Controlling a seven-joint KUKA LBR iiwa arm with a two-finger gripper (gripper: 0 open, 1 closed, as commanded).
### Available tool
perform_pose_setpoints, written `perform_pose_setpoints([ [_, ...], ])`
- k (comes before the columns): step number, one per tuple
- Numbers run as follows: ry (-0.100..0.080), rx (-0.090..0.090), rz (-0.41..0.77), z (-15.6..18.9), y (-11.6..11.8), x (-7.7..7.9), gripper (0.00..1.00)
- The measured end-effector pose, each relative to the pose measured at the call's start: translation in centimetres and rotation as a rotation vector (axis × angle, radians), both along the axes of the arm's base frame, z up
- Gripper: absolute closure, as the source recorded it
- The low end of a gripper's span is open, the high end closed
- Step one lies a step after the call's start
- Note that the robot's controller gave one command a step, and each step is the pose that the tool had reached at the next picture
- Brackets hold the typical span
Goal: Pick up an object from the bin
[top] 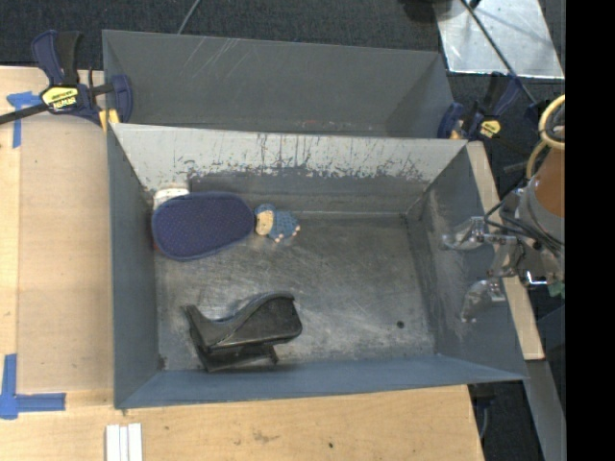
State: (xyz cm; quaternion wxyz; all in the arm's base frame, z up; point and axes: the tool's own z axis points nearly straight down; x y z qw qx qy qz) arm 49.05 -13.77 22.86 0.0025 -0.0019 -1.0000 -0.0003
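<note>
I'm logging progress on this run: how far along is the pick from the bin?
Nothing looks done yet: the blue oval pad, the small yellow-and-blue toy and the black stapler-like thing all lie on the bin floor. In hand: the gripper sits over the bin's right wall, jaws open with nothing between them. Left: reach one thing, close on it and lift it out.

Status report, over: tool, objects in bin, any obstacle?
Tool open, empty, at bin's right wall. Black stapler-like thing front left, blue oval pad back left, untouched. Nothing in between.
</note>
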Motion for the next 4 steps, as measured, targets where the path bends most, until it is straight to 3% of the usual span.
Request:
perform_pose_setpoints([
  [1,-0.005,0.001,-0.152,-3.1,6.3,3.8,0.00],
  [2,-0.008,0.003,-0.229,-6.0,15.4,6.7,0.00],
  [3,-0.007,0.002,-0.324,-10.7,21.8,11.2,0.00],
  [4,-0.004,-0.002,-0.344,-15.2,22.4,13.2,0.00],
])
